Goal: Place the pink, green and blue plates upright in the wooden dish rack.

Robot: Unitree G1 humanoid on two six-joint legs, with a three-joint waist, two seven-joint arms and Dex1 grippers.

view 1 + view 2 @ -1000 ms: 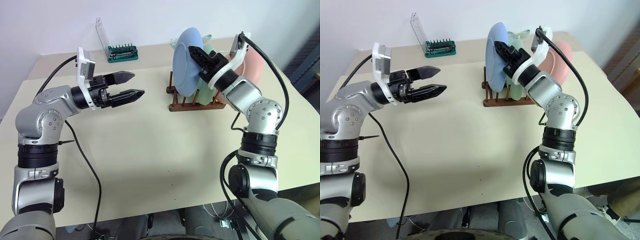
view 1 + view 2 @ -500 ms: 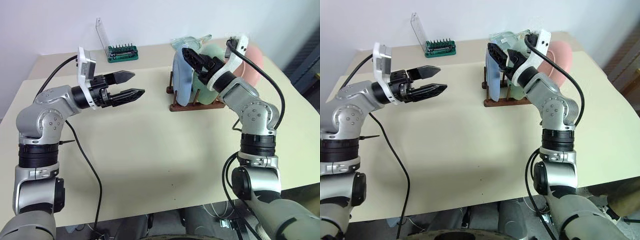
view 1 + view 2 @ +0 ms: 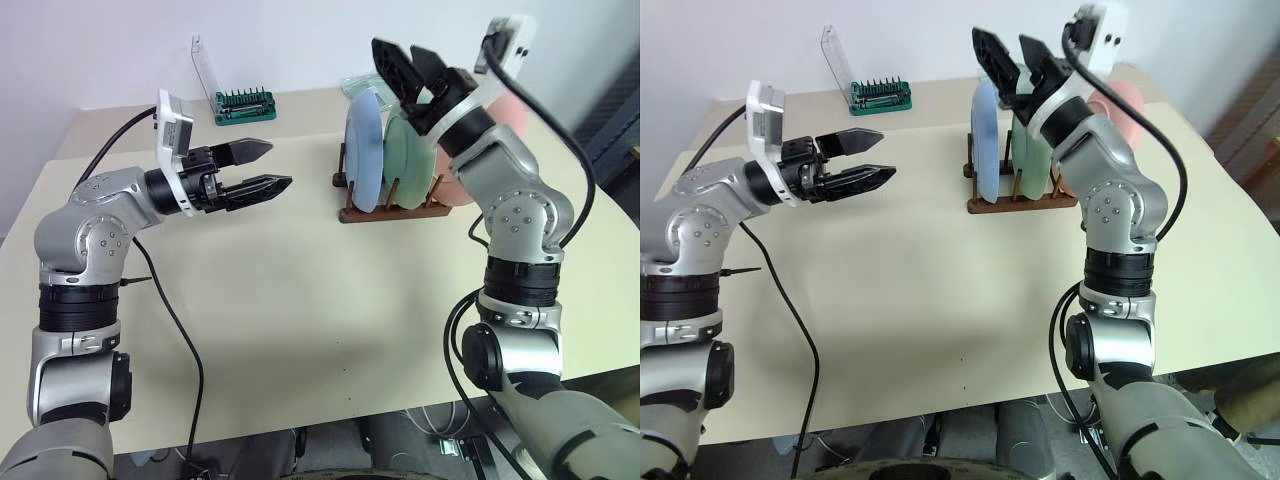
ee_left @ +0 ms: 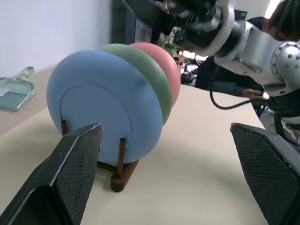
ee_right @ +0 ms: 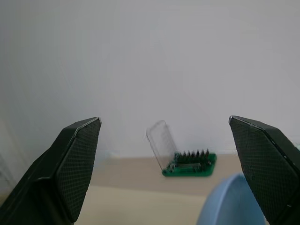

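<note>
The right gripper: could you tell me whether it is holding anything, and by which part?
Nothing is held. The right gripper is open above the blue plate, which stands free in the rack.

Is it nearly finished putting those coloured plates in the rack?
It looks finished. The blue plate, green plate and pink plate all stand upright between the pegs of the wooden dish rack. The right pincer is open above them, holding nothing; the left pincer is open and empty too. Nothing looks left to do.
</note>
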